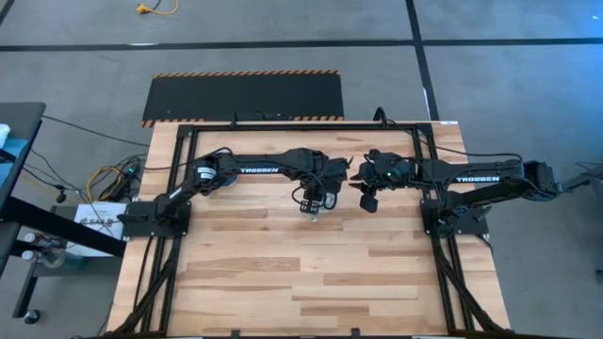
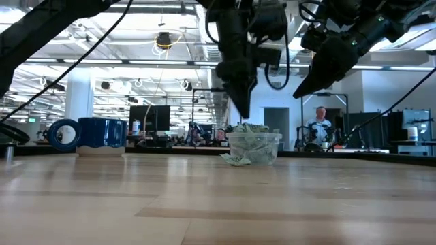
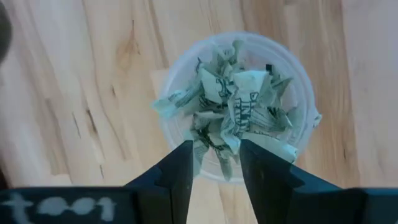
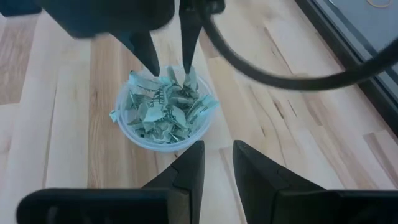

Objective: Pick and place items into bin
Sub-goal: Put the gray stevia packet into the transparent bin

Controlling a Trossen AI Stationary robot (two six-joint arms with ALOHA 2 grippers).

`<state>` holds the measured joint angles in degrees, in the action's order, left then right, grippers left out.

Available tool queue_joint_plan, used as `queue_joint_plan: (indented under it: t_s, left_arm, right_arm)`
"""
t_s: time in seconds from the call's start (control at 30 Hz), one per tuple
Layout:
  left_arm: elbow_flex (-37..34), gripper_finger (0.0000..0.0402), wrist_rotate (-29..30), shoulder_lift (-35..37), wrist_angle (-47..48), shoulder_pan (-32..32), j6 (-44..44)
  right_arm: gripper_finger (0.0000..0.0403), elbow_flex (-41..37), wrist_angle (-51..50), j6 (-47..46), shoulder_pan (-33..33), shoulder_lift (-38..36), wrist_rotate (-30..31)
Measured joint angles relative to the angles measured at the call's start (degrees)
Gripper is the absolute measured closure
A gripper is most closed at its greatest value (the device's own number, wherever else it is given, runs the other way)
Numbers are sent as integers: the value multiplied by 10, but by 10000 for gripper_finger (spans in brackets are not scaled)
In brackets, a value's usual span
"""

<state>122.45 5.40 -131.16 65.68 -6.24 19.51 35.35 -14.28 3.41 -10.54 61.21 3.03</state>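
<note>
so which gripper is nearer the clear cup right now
Left. The left gripper hangs right over the clear cup, fingers apart; the right gripper is raised off to its side.

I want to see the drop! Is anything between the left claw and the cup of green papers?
Nothing but air. In the right wrist view the left gripper hangs open just above the cup, over the green-and-white pieces heaped inside.

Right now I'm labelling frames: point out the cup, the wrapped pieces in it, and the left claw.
cup [image 4: 144, 138]: right wrist view, bare near wall.
wrapped pieces [image 3: 239, 106]: left wrist view, middle of the heap.
left claw [image 4: 169, 57]: right wrist view, midway between its fingertips, above the heap.
</note>
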Motion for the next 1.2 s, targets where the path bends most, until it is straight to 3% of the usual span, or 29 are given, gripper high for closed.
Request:
queue_joint_plan:
  t_s: [0.2,0.5,0.7,0.87,0.93,1.03,1.13,1.2]
  left_arm:
    - [33,278,0,-1,56,0,-17]
    - [65,278,0,-1,217,0,-82]
    - [64,278,-8,-1,242,0,-87]
    - [63,278,-46,14,244,-7,-82]
    - [63,278,-50,29,244,-11,-83]
    - [63,278,-50,53,243,-17,-88]
    - [63,278,-49,80,231,-22,-97]
    - [63,278,-49,99,221,-22,-98]
  right_arm:
    - [327,0,-3,0,0,0,0]
    - [327,0,-32,-47,9,0,-1]
    - [327,0,-90,-153,62,0,-3]
    - [327,0,-96,-235,151,0,10]
    - [327,0,-87,-263,200,0,52]
    - [327,-2,-76,-310,290,0,174]
    - [327,-28,-6,-338,384,0,305]
    - [327,-61,65,-349,432,0,343]
